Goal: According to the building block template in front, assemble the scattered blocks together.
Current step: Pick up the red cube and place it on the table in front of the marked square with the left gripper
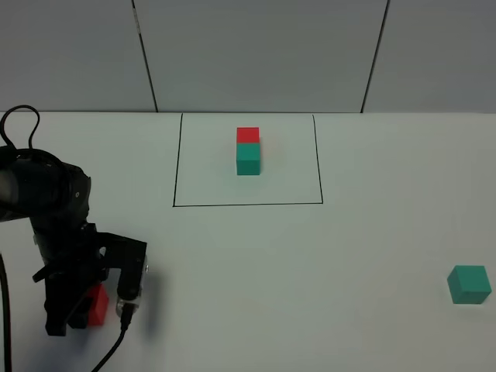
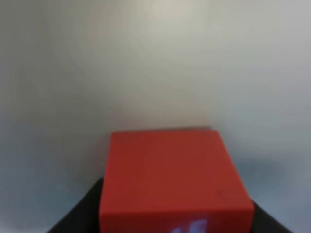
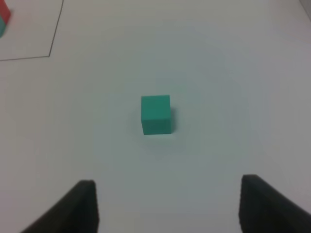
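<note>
red cube (image 2: 170, 177) fills the left wrist view, pinched between the two dark fingers (image 2: 80, 216) of the left tool (image 1: 77, 314), whose jaws are closed against its sides. from the high camera this tool sits low at the near left corner of the white worktop (image 1: 310, 271), and one red face of the cube shows just beside the black fingers. whether the cube rests on the surface or is raised off it i cannot tell.

at the back of the worktop, near the middle, a thin black drawn rectangle (image 1: 248, 204) holds the template (image 1: 248, 151): a red block (image 1: 248, 135) behind and a teal block (image 1: 248, 160) in front, touching face to face (the pair stands toward the rear of the frame, clear of every line).

the teal cube (image 1: 469, 284) lies loose at the near right, well apart from the frame and from the red cube. in the right wrist view it sits on bare worktop ahead of the right tool (image 3: 167, 199), whose fingers stand spread wide with only worktop between them. a corner of the drawn frame shows at the edge of that view.
</note>
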